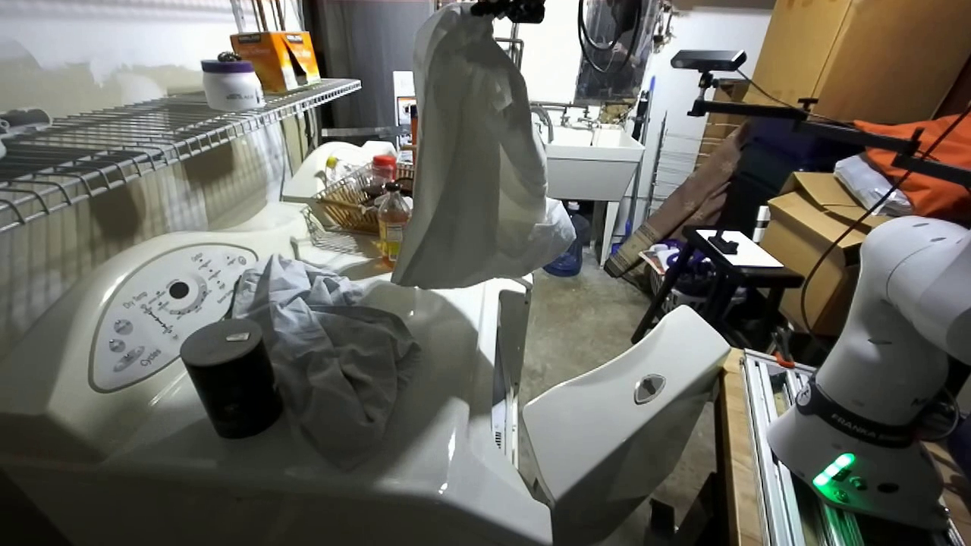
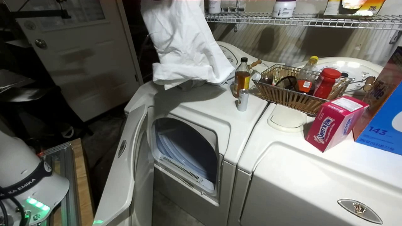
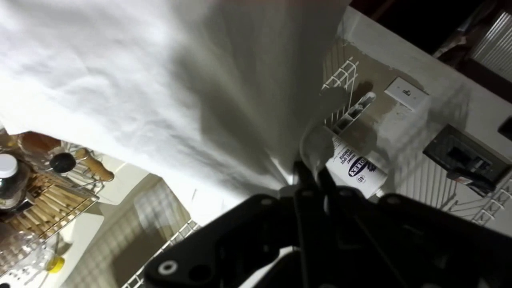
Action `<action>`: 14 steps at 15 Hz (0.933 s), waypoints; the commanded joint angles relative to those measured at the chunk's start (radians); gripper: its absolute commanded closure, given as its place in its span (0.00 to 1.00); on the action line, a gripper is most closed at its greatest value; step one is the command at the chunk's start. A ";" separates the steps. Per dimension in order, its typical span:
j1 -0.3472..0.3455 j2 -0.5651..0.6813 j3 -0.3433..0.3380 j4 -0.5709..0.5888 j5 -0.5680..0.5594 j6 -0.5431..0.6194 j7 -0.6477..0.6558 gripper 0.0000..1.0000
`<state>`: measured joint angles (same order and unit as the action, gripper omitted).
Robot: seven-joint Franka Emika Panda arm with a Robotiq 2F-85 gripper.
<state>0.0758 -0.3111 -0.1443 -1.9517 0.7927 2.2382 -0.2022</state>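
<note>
A white cloth [image 1: 474,159] hangs in long folds from my gripper [image 1: 510,9], which shows at the top of an exterior view. In the wrist view the fingers of the gripper [image 3: 315,176] are pressed together with a pinch of the white cloth [image 3: 224,88] between them. The cloth [image 2: 185,44] drops above the dryer top [image 2: 207,100]; whether its lower hem touches anything I cannot tell. A grey crumpled cloth [image 1: 341,349] lies on the dryer beside a black cylinder [image 1: 231,387].
The dryer door [image 2: 122,169] stands open beside the drum opening [image 2: 185,147]. On the machines are a brown bottle [image 2: 241,77], a small can [image 2: 242,100], a basket [image 2: 289,97] and a pink box [image 2: 336,124]. A wire shelf [image 1: 152,144] runs along the wall.
</note>
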 commanded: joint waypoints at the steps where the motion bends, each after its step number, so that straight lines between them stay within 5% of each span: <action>1: -0.029 0.025 -0.033 0.040 0.041 -0.059 -0.068 0.99; 6: -0.022 0.124 -0.041 0.046 0.135 -0.113 -0.137 0.99; 14: -0.034 0.350 0.070 0.076 0.179 -0.091 -0.201 0.99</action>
<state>0.0559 -0.0472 -0.1120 -1.9318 0.9054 2.1509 -0.3568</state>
